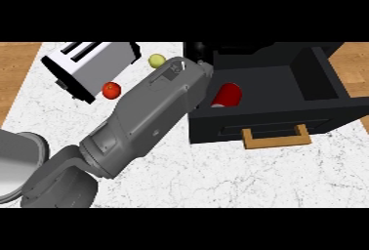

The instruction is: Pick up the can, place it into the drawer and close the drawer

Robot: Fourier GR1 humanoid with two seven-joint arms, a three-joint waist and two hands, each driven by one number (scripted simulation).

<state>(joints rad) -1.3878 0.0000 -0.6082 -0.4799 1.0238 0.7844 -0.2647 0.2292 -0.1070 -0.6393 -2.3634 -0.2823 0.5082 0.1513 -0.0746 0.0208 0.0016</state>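
Observation:
A black drawer stands pulled out at the right, its wooden handle facing me. Inside it, at the left, lies a red can, partly hidden by the drawer's front. My left arm runs from the lower left up to the drawer's back left corner. Only a dark bit of the left hand shows past the wrist, above and beyond the can; it blends with the drawer's black wall. The right hand is not in view.
A silver toaster stands at the back left on the white marble counter. A red fruit and a yellow-green fruit lie beside it. A grey round shape shows at the left edge.

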